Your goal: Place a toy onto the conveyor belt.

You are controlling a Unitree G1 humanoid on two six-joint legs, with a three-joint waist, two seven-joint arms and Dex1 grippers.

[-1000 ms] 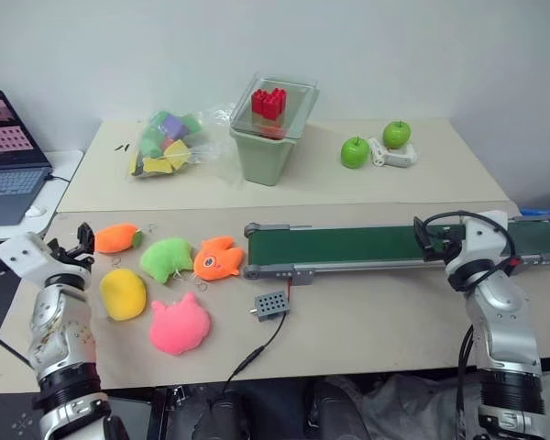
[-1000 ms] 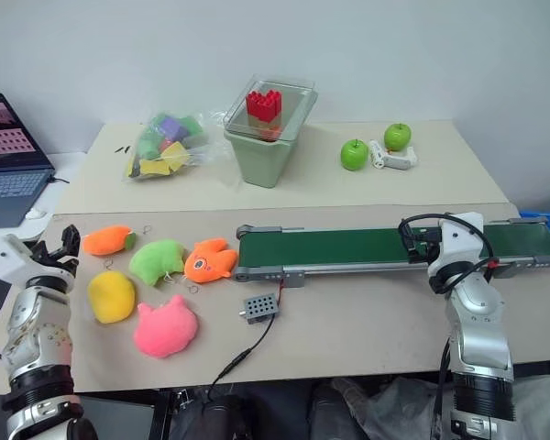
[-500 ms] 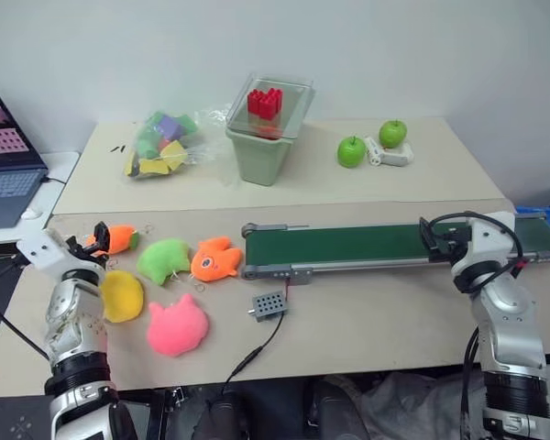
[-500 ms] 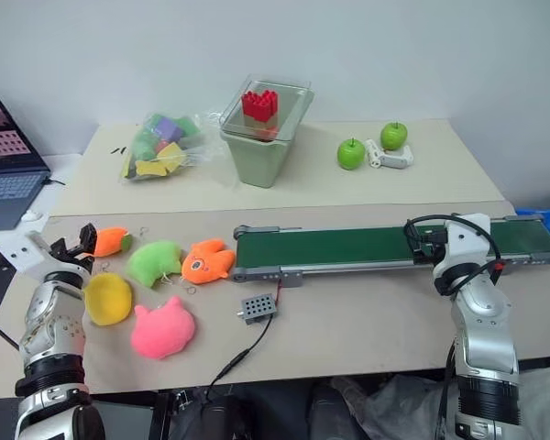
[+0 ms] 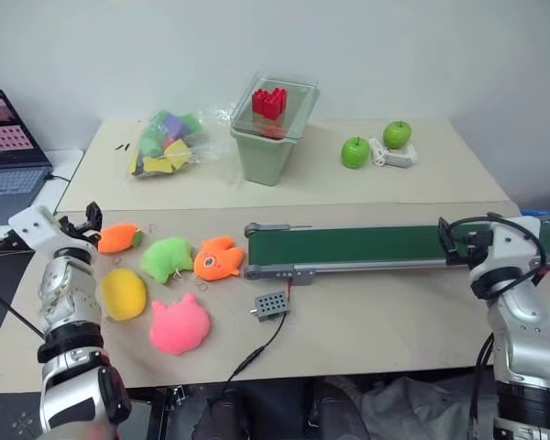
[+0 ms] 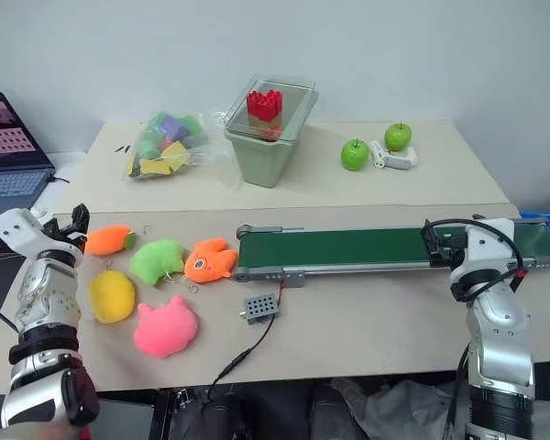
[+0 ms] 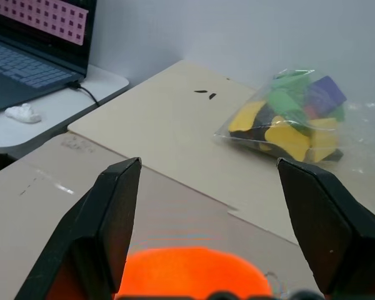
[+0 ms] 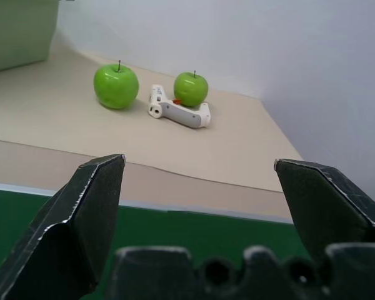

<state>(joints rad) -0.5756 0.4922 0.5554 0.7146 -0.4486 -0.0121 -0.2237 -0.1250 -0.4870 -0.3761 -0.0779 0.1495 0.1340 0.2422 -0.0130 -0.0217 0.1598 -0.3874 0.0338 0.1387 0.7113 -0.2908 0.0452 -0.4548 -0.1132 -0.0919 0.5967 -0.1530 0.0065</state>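
Note:
Several plush toys lie at the table's left: an orange carrot-shaped toy (image 5: 119, 237), a green one (image 5: 167, 258), an orange fish (image 5: 218, 258), a yellow one (image 5: 122, 293) and a pink one (image 5: 178, 324). The dark green conveyor belt (image 5: 357, 246) runs across the right half of the table. My left gripper (image 5: 90, 218) is open just left of the carrot toy. In the left wrist view that toy (image 7: 187, 272) lies low between the spread fingers (image 7: 112, 212), untouched. My right gripper (image 5: 449, 240) is open and empty over the belt's right part (image 8: 175, 228).
A small grey perforated box (image 5: 270, 303) with a cable lies in front of the belt. At the back stand a bag of foam blocks (image 5: 165, 142), a green bin (image 5: 266, 151) with a red block, two green apples (image 5: 355, 152) and a white device (image 5: 396, 155). A laptop (image 5: 9, 137) sits far left.
My right gripper has slid to the right along the belt. My left gripper has drawn back a little from the carrot toy. Both stay open.

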